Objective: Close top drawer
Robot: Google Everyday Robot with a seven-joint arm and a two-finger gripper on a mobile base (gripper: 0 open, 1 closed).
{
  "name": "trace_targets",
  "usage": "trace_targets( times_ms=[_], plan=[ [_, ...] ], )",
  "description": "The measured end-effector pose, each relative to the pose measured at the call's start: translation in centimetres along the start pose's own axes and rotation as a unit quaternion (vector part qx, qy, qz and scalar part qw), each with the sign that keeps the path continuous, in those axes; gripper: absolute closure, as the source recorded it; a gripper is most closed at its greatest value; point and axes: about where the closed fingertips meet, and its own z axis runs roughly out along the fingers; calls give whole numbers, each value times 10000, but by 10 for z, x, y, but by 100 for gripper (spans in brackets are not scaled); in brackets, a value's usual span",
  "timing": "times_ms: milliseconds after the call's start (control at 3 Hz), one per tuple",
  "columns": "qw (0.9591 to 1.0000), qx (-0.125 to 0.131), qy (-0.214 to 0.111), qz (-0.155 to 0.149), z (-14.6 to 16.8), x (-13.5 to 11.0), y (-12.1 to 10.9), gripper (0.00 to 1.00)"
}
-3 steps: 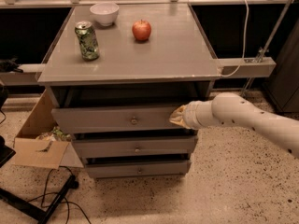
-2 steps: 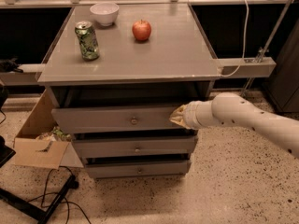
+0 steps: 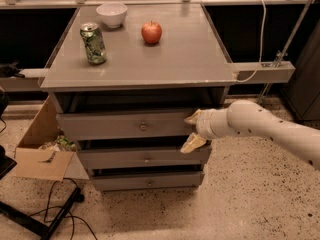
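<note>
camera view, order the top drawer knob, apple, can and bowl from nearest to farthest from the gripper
From the gripper at the top drawer's right end:
1. knob, drawer centre
2. apple, above, centre
3. can, above left
4. bowl, far back left

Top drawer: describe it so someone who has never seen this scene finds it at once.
Find the grey cabinet with a can, bowl and apple on top. Of its three drawers, the top drawer lies just under the tabletop, with the robot's hand at its right end. Its front is taller than those of the two lower drawers.
</note>
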Motion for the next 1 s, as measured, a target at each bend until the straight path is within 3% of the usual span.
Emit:
trace_targets(
  times_ms=[667,1000],
  plan=[
    [10000,0,0,0,-3,0,5,38],
    [9995,42,309,14,-30,7,19,61]
  ],
)
